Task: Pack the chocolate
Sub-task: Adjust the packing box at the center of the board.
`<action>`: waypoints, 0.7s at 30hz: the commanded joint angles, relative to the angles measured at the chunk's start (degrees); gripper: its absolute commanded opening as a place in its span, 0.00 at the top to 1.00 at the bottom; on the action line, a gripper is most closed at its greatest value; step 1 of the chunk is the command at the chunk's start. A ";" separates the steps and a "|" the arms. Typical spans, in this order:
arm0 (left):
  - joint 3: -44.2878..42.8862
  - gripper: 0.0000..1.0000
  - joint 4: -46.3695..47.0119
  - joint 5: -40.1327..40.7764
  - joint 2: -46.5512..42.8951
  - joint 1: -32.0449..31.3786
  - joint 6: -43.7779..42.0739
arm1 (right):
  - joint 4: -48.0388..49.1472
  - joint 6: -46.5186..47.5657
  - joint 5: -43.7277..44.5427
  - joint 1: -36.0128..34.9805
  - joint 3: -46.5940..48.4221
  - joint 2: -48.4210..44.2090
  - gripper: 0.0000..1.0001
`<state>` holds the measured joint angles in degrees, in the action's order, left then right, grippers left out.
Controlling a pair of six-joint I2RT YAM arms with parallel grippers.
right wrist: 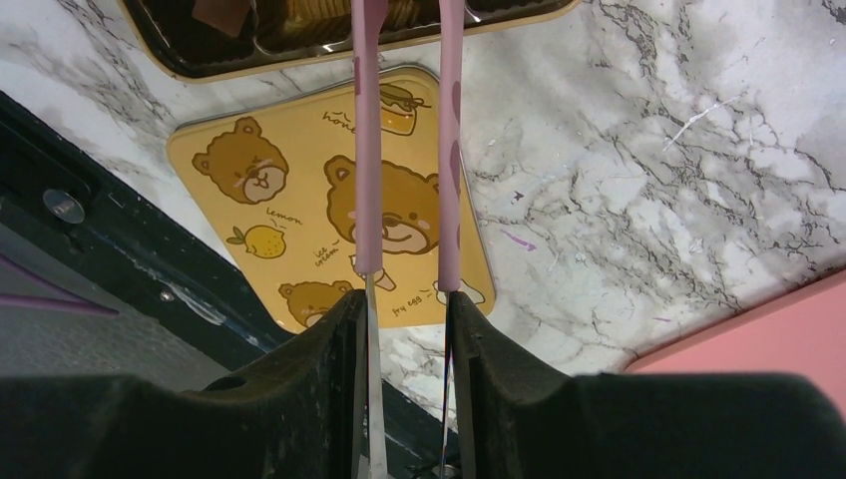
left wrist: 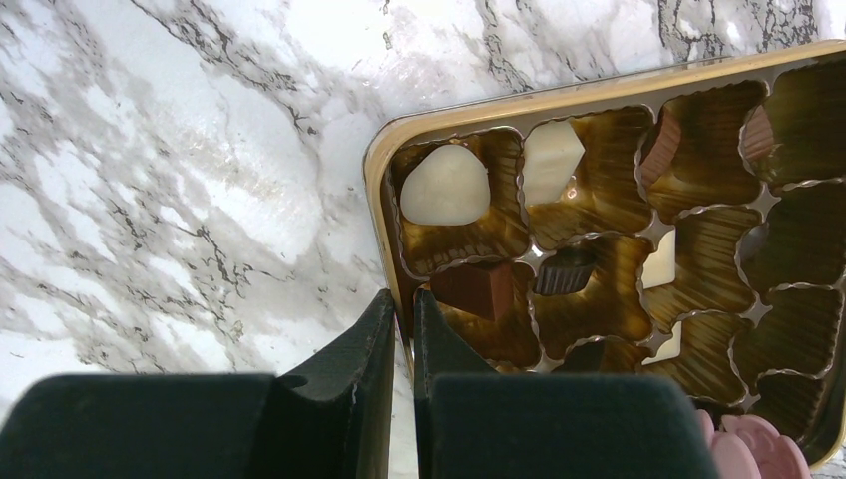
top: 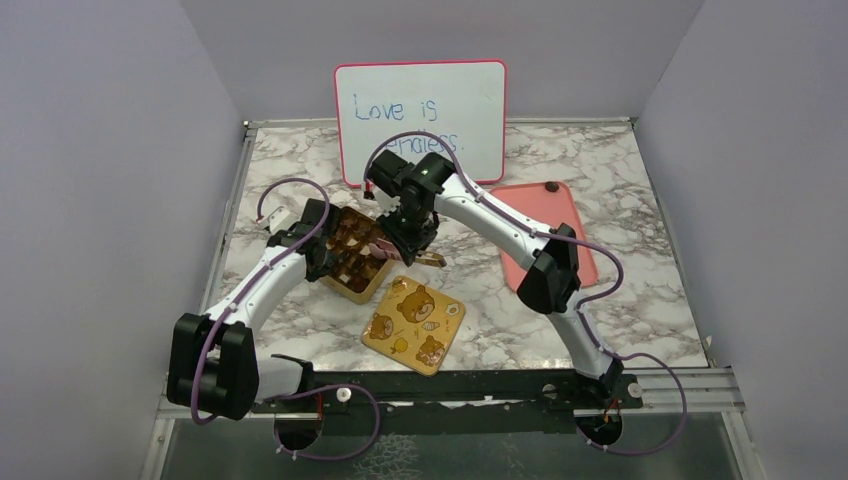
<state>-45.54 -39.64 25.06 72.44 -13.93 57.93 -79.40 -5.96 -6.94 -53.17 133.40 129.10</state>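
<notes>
The gold tin [top: 352,262] lies open at centre left; its moulded tray [left wrist: 519,105] holds several chocolates: a round white one [left wrist: 445,186], a square white one [left wrist: 550,160], a brown square [left wrist: 479,287] and a dark cup [left wrist: 565,271]. My left gripper [left wrist: 403,299] is shut on the tin's near rim, one finger inside and one outside. My right gripper [right wrist: 404,299] is shut on pink tongs [right wrist: 366,150], whose two arms reach over the tin's edge [right wrist: 299,62]; their pink tips [left wrist: 748,451] show at the tin's corner. One small dark chocolate [top: 552,186] sits on the pink tray [top: 540,205].
The tin's yellow bear-printed lid [top: 413,324] lies flat on the marble in front of the tin, under the tongs in the right wrist view [right wrist: 289,190]. A whiteboard [top: 420,110] stands at the back. The table's black front rail [right wrist: 120,259] is close to the lid.
</notes>
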 commanded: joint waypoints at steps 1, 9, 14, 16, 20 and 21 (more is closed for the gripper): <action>-2.27 0.89 1.81 1.70 -0.22 -0.91 -1.09 | -1.64 0.68 1.24 -0.17 2.60 1.74 0.62; -2.87 0.89 2.18 1.92 0.11 -1.37 -1.33 | -1.72 0.86 -0.54 -0.11 1.69 2.12 0.62; -2.91 0.89 2.58 2.01 0.40 -1.77 -1.35 | -1.73 1.02 -1.95 -0.17 0.92 2.70 0.62; -2.93 0.89 2.66 2.01 0.42 -1.96 -1.38 | -1.73 1.03 -2.32 -0.16 0.49 2.94 0.60; -2.74 0.89 2.85 2.16 0.43 -2.31 -1.51 | -1.73 1.16 -3.90 -0.18 1.03 3.69 0.60; -2.65 0.89 2.96 2.26 0.40 -2.32 -1.51 | -1.73 1.20 -4.67 -0.17 0.94 3.85 0.61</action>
<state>-46.37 -38.76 26.48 73.08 -15.33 57.30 -81.01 -5.50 -8.01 -53.17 134.04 131.15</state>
